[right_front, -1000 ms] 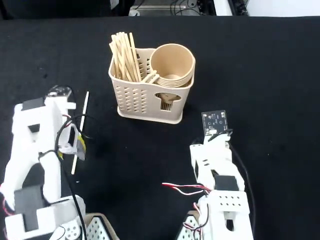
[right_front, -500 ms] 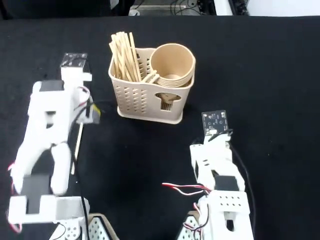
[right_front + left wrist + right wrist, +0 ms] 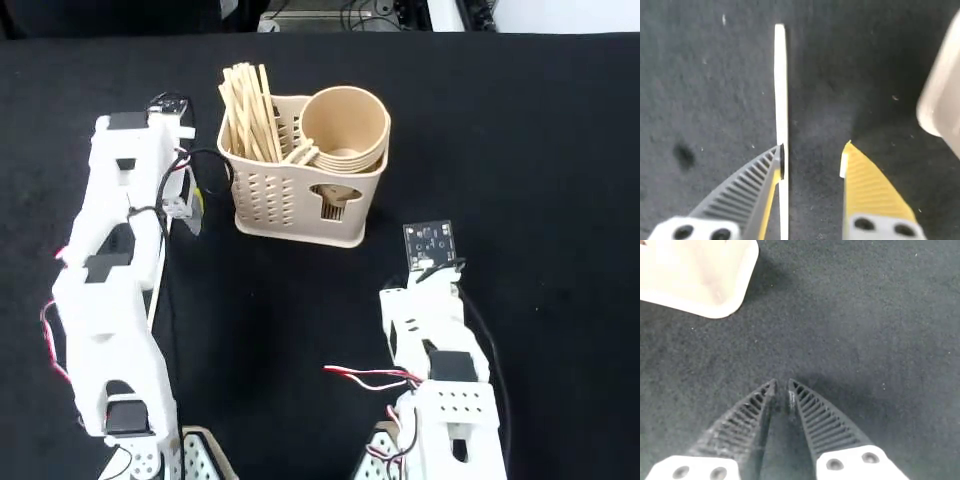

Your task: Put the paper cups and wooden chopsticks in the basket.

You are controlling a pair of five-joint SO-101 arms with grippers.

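Observation:
The beige basket (image 3: 300, 205) holds a bundle of wooden chopsticks (image 3: 248, 110) in its left half and stacked paper cups (image 3: 345, 125) in its right half. One loose chopstick (image 3: 780, 85) lies on the black cloth left of the basket. My left gripper (image 3: 812, 155) hangs open low over it, and the stick runs along the inner edge of the grey finger (image 3: 760, 180). From above, the left gripper (image 3: 186, 212) sits beside the basket's left wall. My right gripper (image 3: 781, 387) is shut on nothing, over bare cloth in front of the basket (image 3: 700, 275).
The right arm (image 3: 435, 330) rests folded near the front edge, below the basket's right corner. The basket's corner (image 3: 940, 90) is close beside the left gripper's yellow finger (image 3: 865, 185). Black cloth covers the whole table (image 3: 540, 150).
The left arm has stretched away from the front edge, along the loose chopstick, to the basket's left side. The right arm has kept still.

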